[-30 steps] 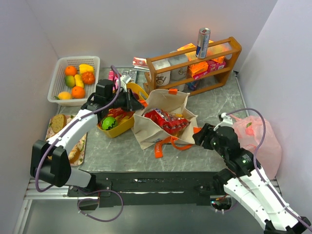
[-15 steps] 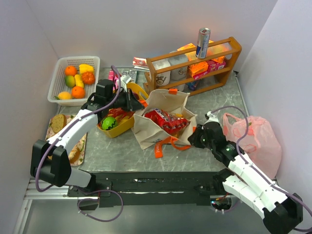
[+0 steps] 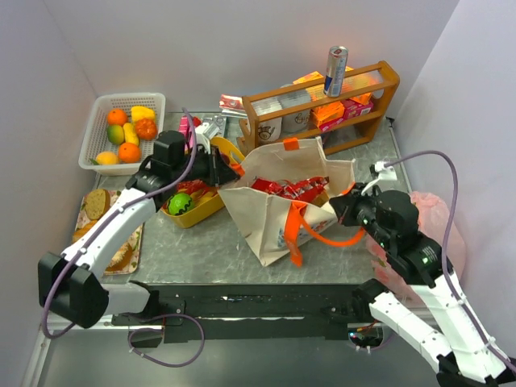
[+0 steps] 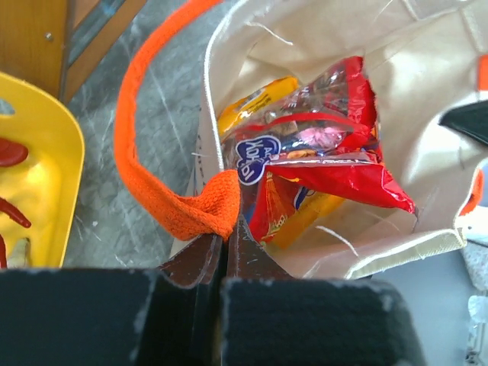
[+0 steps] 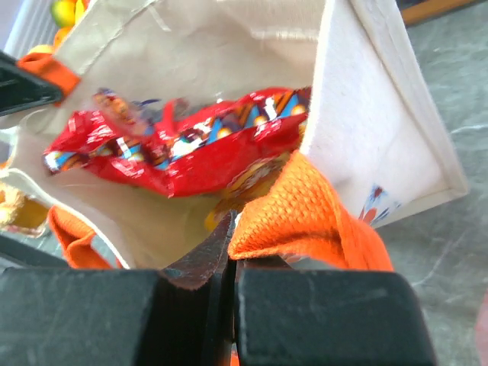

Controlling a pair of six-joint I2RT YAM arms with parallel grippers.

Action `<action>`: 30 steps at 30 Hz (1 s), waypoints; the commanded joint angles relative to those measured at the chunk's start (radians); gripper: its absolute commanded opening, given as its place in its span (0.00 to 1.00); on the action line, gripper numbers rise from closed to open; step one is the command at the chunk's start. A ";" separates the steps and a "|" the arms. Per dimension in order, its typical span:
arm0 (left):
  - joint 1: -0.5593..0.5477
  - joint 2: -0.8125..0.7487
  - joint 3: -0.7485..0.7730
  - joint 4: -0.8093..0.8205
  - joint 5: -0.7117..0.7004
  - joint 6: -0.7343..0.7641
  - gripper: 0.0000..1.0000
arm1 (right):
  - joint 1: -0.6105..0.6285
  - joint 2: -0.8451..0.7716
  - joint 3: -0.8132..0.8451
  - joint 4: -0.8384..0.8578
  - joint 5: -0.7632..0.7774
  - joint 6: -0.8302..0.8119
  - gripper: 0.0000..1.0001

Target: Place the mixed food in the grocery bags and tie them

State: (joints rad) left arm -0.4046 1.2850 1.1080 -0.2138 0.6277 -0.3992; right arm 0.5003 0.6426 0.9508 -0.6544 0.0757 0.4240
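The cream tote (image 3: 254,218) stands mid-surface with red snack packets (image 3: 292,189) inside. The left pincer (image 4: 225,242) is clenched on an orange handle (image 4: 183,213) at the tote's 9 o'clock rim. The right pincer (image 5: 231,255) grasps the other handle (image 5: 305,206) at 3 o'clock. Both bites look shallow, perhaps only the strap's edge. A hard pull apart could slip a strap or tip the tote, spilling packets.

Left arm (image 3: 113,222) and right arm (image 3: 451,305) show white links, black joints, purple cables (image 3: 431,152).
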 commanded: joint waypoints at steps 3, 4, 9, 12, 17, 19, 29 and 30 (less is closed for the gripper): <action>-0.028 0.031 -0.001 0.010 -0.068 0.091 0.01 | -0.005 0.035 -0.139 0.119 0.116 -0.025 0.00; -0.043 0.077 0.010 -0.016 -0.085 0.105 0.01 | -0.005 0.049 -0.153 0.113 0.121 -0.024 0.00; -0.218 0.097 0.127 -0.095 -0.249 0.180 0.01 | -0.003 0.040 -0.023 0.049 0.072 -0.034 0.00; -0.224 0.036 0.138 -0.032 -0.238 0.131 0.01 | -0.003 -0.009 0.061 0.078 0.029 -0.036 0.00; -0.223 0.014 0.136 -0.019 -0.270 0.147 0.01 | -0.005 0.031 0.013 0.076 0.050 -0.042 0.00; -0.224 0.068 0.132 -0.057 -0.296 0.161 0.01 | -0.005 0.054 -0.024 0.078 0.065 -0.044 0.00; -0.224 0.076 0.084 -0.072 -0.304 0.189 0.01 | -0.003 0.054 0.071 0.013 0.099 -0.102 0.66; -0.224 0.074 0.082 -0.073 -0.307 0.189 0.01 | -0.003 0.051 0.097 0.015 0.089 -0.111 0.69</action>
State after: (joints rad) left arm -0.6289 1.3930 1.1988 -0.3187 0.3355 -0.2432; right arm 0.4995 0.7216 0.9062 -0.7017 0.1280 0.3672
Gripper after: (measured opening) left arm 0.038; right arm 0.609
